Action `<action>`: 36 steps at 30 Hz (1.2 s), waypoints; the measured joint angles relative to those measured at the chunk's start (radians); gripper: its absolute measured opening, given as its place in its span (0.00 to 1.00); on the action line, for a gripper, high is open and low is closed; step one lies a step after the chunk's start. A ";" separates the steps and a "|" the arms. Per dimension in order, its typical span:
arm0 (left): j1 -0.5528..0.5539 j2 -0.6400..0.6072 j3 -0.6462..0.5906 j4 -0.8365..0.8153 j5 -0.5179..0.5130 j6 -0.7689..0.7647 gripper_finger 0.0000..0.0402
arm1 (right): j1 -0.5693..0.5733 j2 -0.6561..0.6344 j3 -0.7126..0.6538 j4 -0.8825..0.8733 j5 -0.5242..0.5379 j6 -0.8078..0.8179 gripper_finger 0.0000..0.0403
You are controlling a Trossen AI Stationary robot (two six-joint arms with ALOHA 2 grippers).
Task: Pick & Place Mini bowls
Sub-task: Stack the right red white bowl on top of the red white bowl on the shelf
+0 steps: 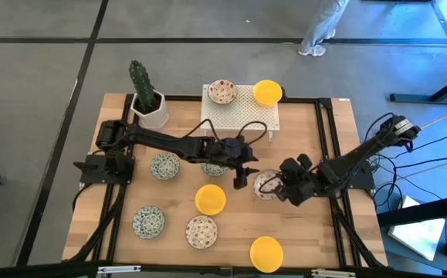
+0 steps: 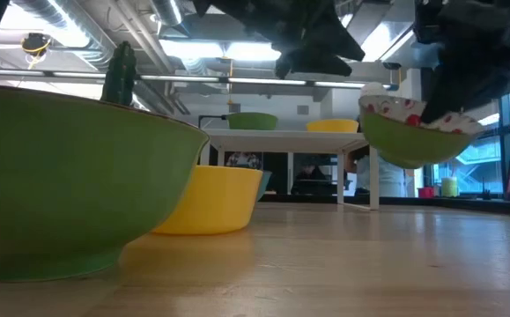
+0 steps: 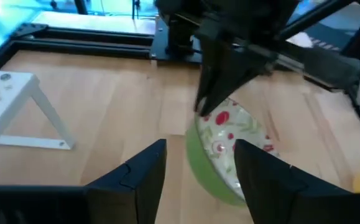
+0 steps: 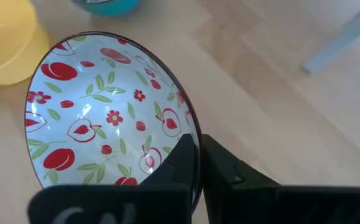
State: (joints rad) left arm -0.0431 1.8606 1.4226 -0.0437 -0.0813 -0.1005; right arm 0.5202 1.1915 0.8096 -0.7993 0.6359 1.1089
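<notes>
Now red-patterned bowl (image 4: 108,118) rim between right gripper (image 4: 198,158) fingers (image 4: 178,163), lifted, tilted

What things are made of

The table (image 1: 323,232) is pale wood, smooth with a soft shine. The red-flowered bowl (image 4: 105,118) looks glossy and hard, like glazed pottery. The right gripper (image 4: 198,163) is matt black. The white stand (image 1: 242,116) looks like painted metal with holes.

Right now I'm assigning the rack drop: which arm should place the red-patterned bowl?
Right. Its end effector is shut on the red-patterned bowl, lifted off the table; the left end effector is open, empty.
</notes>
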 joint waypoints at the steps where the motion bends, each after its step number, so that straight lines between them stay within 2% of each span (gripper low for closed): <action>1: -0.004 0.000 0.005 0.001 -0.014 0.008 0.46 | -0.011 0.000 0.000 0.001 0.002 -0.010 0.03; 11: -0.013 0.064 0.045 -0.023 -0.107 0.035 0.47 | -0.090 0.000 0.000 0.118 0.038 -0.160 0.04; 17: -0.016 0.135 0.157 -0.208 -0.156 0.066 0.48 | -0.099 0.000 -0.001 0.162 0.048 -0.217 0.04; 21: -0.017 0.149 0.215 -0.326 -0.198 0.068 0.39 | -0.100 0.001 -0.001 0.163 0.065 -0.219 0.04; 29: -0.013 0.151 0.263 -0.401 -0.252 0.050 0.05 | -0.100 0.001 -0.001 0.205 0.088 -0.212 0.04; 32: -0.009 0.151 0.264 -0.427 -0.277 0.043 0.03 | -0.094 0.001 -0.001 0.230 0.089 -0.240 0.05; 36: 0.001 0.150 0.265 -0.443 -0.227 0.051 0.02 | -0.092 0.001 0.001 0.247 0.067 -0.276 0.09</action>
State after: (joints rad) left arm -0.0424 2.0106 1.6878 -0.4870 -0.3081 -0.0495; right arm 0.4283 1.1927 0.8105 -0.5524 0.7032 0.8325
